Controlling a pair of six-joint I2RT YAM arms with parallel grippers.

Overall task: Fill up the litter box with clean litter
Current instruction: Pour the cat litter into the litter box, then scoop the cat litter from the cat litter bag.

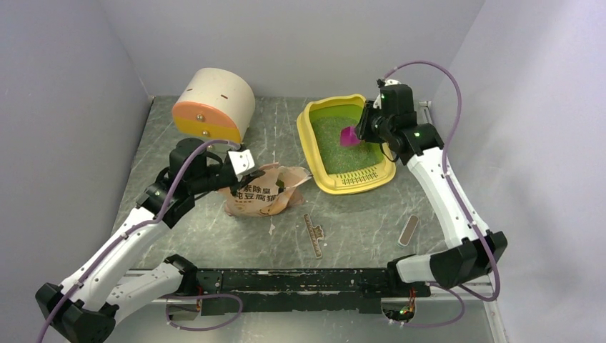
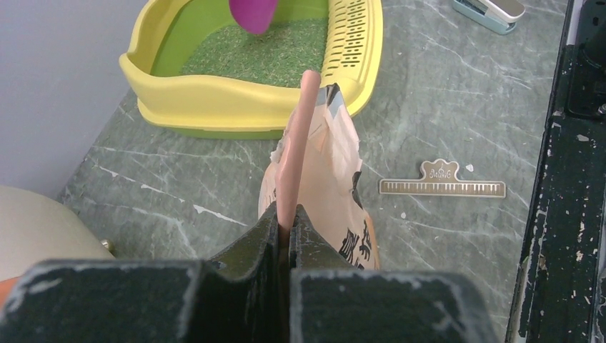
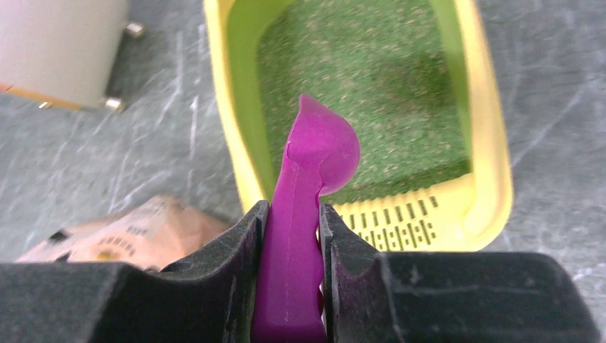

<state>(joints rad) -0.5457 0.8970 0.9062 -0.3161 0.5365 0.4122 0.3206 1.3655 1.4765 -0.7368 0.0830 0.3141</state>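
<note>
We see the litter box [image 1: 355, 184] as a yellow plastic tray with a raised, rounded rim, a lime-green inner pan and a slotted yellow ledge along one end. It sits on the table [image 1: 371, 221] directly ahead of and below the right gripper [image 3: 293, 211]. The clean litter [image 3: 371, 93] is a layer of fine pale greenish granules, speckled lighter in places, covering the pan floor from wall to wall.

The right gripper has its fingers clamped on the handle of a magenta scoop [image 3: 321, 150]. The scoop's bowl sticks out past the fingertips and hangs over the litter, near the slotted ledge. We cannot tell whether the bowl carries any granules.

The left gripper [image 2: 286, 218] is pinched tight on the pink upper edge of a crumpled printed bag [image 2: 329, 179]. The bag stands on the table just beyond its fingertips, with the tray farther ahead of it. We cannot see inside the bag from any view.

A cream cylindrical container [image 1: 214, 106] with an orange face lies on its side just beyond and to the left of the left gripper; its contents are not visible. A flat ruler-marked clip [image 2: 443, 186] lies on the table to the right of the left gripper, apart from the bag.
</note>
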